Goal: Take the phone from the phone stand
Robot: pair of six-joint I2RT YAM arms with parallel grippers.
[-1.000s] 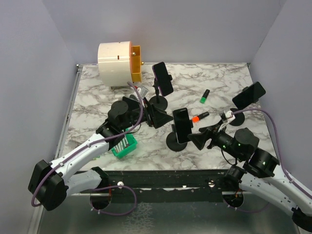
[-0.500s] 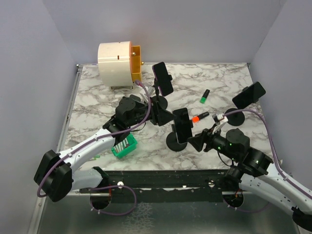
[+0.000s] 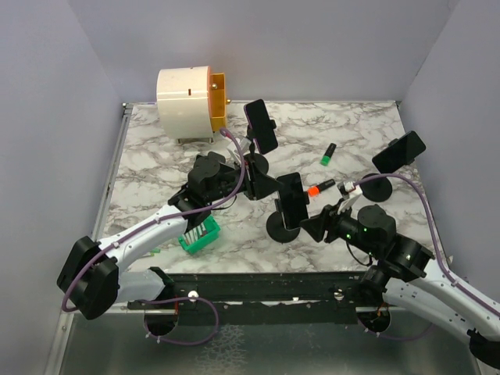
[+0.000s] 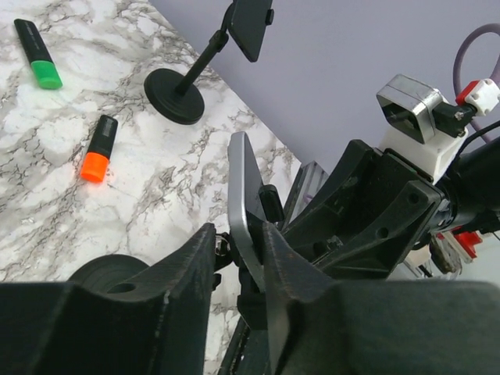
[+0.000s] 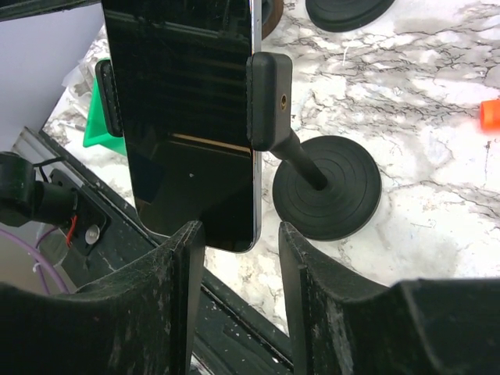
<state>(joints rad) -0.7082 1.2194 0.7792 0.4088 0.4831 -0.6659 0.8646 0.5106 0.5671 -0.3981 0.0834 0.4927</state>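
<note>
Both arms have closed in on the phone (image 5: pixel 183 117) over the last sec. It's still clipped upright in the stand (image 5: pixel 328 187), near the front-middle of the table (image 3: pixel 156 168), w/ the clamp (image 5: pixel 268 101) hugging its side edges. As far as we can see, it hasn't shifted in there.

L gripper (image 4: pixel 239 233): it came across from the left and now sits right at the phone, jaws a lot narrower than a sec ago. In the left wrist view we see the phone edge-on, flanked on both sides by the jaws. One side looks to be against it, the other maybe w/ a sliver of gap. We can't tell if it's clenched yet or only bracketing.

R gripper (image 5: pixel 241 227): it came down beside the stand. Its jaws are also narrower but plainly apart, w/ nothing betw. them. The phone's lower corner and the stem (image 5: pixel 301 166) lie just beyond the tips, so it's released and not holding anything.

What that means: the approach looks done and the grasp is under way, but there's no lift yet. Our guess is that L takes the phone while R braces the stand. Pulling w/o a brace could drag or tip the whole stand, since the clamp prob. grips hard.
</note>
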